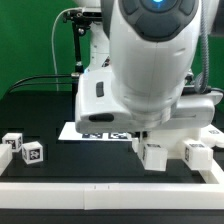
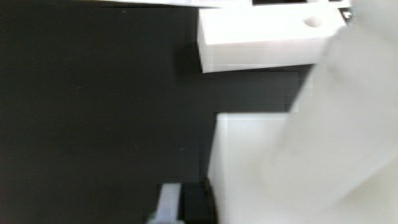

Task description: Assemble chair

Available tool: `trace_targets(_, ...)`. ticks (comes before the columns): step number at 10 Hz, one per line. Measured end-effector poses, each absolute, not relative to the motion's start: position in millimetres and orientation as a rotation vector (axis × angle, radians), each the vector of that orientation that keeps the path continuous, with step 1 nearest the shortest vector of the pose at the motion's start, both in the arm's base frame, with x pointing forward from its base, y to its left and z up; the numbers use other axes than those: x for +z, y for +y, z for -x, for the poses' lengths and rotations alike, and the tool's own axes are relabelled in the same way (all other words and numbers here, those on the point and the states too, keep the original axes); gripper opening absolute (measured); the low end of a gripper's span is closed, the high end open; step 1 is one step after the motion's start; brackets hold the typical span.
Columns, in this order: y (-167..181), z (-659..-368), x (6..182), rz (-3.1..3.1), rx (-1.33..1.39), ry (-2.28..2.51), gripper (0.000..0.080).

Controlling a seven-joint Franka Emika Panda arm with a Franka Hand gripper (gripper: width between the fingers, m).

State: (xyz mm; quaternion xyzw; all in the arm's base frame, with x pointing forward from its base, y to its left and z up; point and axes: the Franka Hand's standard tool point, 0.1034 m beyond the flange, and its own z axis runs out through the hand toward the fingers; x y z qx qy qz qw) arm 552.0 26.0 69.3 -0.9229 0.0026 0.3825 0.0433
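The chair lies in loose white pieces. Two small tagged blocks (image 1: 12, 142) (image 1: 32, 152) sit on the exterior view's left. Chunkier white pieces (image 1: 155, 155) (image 1: 198, 152) stand on the right, near the front rail. My gripper (image 1: 140, 143) hangs low just above and beside the nearer of these, mostly hidden by the arm's body. In the wrist view the gripper (image 2: 175, 200) is shut, one pale finger (image 2: 171, 207) showing right next to a big white piece (image 2: 294, 170). Another white block (image 2: 267, 45) lies beyond it. The big white piece's thin edge is between the fingers.
The marker board (image 1: 95, 130) lies flat behind the arm on the black table. A white border rail (image 1: 100, 190) runs along the front edge. Green backdrop and the arm's base stand at the rear. A blurred white shape (image 2: 356, 90) crosses the wrist view close to the camera.
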Motion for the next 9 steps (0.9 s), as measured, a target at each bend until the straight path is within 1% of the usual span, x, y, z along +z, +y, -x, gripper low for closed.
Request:
trace_targets(1,26,-552,68.8,2.822,1.169,0.009,0.0031)
trace_targets(3,21,-544,57.6,2.808,1.24,0.085,0.0031)
trace_targets(5,16,-549,54.1,2.797,1.281,0.117,0.0031)
trace_targets(9,16,-549,50.7,2.8,1.276,0.109,0.0031)
